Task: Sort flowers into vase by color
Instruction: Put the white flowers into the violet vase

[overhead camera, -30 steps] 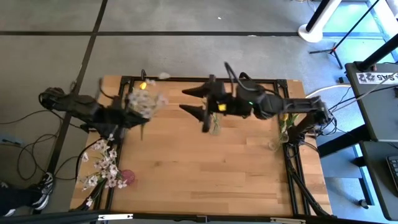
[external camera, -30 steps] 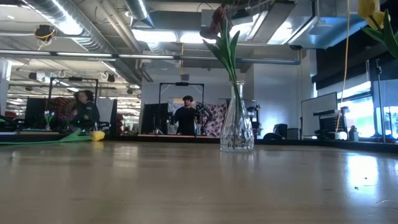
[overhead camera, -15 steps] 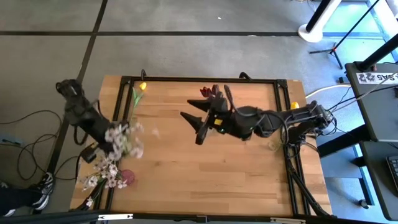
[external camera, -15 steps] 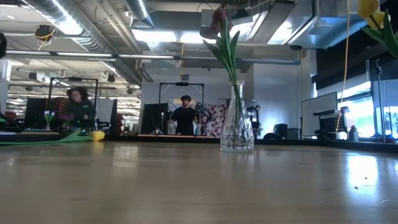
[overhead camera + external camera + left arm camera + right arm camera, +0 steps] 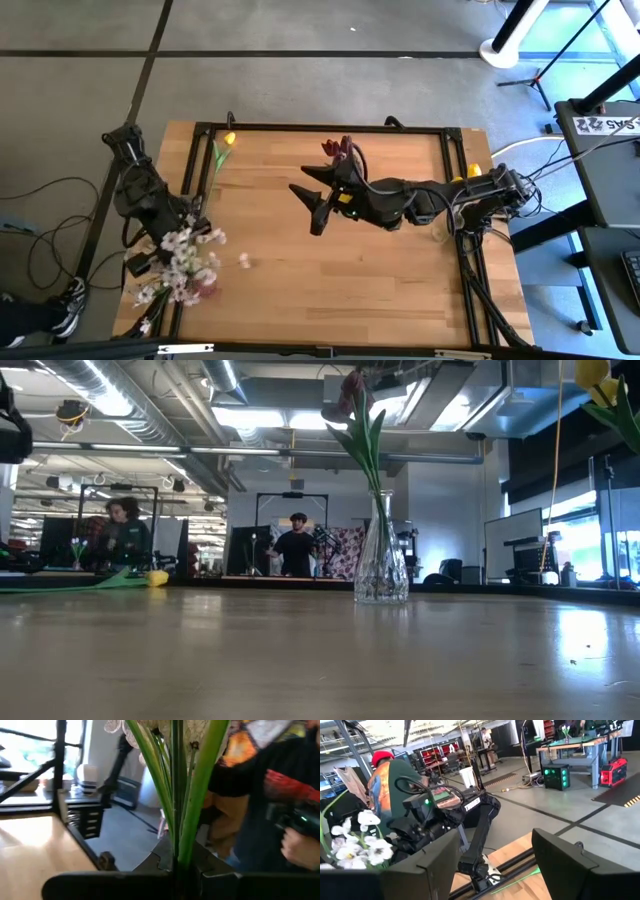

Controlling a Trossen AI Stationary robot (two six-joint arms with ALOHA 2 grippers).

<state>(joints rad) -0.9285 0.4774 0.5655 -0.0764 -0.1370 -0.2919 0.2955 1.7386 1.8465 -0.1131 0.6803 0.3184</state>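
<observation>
My left gripper (image 5: 178,226) is at the table's near left, shut on a sprig of tiny white-pink blossoms (image 5: 192,248); its green stems fill the left wrist view (image 5: 175,795). More white-pink sprigs (image 5: 165,288) lie on the table below it. My right gripper (image 5: 312,195) hovers open and empty over the table's middle. A dark red tulip (image 5: 352,390) stands in a glass vase (image 5: 381,560) at the far middle. A yellow tulip (image 5: 228,140) lies on the table at the far left. Another yellow tulip (image 5: 592,374) shows at the right. My left gripper pinches the sprig's bundle of green stems (image 5: 176,857) between its two shut fingers, near the lower ends. The stems rise out of the fingers, and the blossoms (image 5: 150,726) stand beyond them. The sprig is lifted clear of the table.
A black frame (image 5: 330,128) runs round the wooden table. A second glass vase (image 5: 440,232) stands at the right edge beside my right arm. People stand in the room beyond the table (image 5: 297,545). One person is close to the table's left side (image 5: 270,795).
My left gripper has swung with the white-pink sprig from the far left toward the table's near left corner, over the lying sprigs. My right gripper has gone a little toward the near edge, still open, uncovering the red tulip's bloom.
</observation>
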